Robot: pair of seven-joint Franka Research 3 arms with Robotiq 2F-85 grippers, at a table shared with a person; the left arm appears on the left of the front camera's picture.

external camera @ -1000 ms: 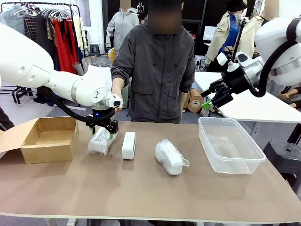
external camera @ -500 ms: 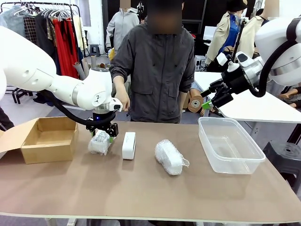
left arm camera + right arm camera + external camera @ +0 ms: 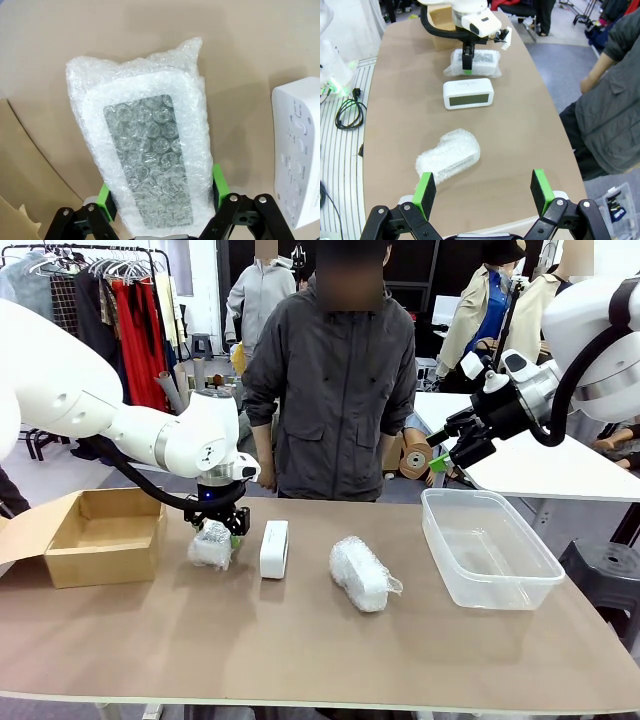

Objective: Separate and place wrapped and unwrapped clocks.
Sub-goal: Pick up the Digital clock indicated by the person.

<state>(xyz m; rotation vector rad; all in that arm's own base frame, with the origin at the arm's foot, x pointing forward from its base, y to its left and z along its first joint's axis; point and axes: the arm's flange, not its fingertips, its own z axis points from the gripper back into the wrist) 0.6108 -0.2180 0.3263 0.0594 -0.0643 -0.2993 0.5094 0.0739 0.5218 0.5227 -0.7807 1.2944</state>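
- left claw (image 3: 222, 528) stands over the left wrapped clock (image 3: 145, 155), a green pad against the wrap on each side; whether it pinches firmly i cannot tell.
- that clock lies on the counter (image 3: 300, 650) just right of the box (image 3: 60, 565); its near end is hidden behind the claw in the left wrist view, and its top by the claw from the front.
- a white frame and grey pane show through the bubbles; nothing on the pane can be read.
- bare clock (image 3: 273, 548) stands just beside it, apart; the left wrist view cuts it off at the right edge.
- right wrapped clock (image 3: 360, 575) lies mid-counter, between the bare clock and the clear tub (image 3: 440, 540); its contents are too blurred by wrap to make out.
- right claw (image 3: 482, 192) hangs wide and empty, raised well above the counter near the tub.
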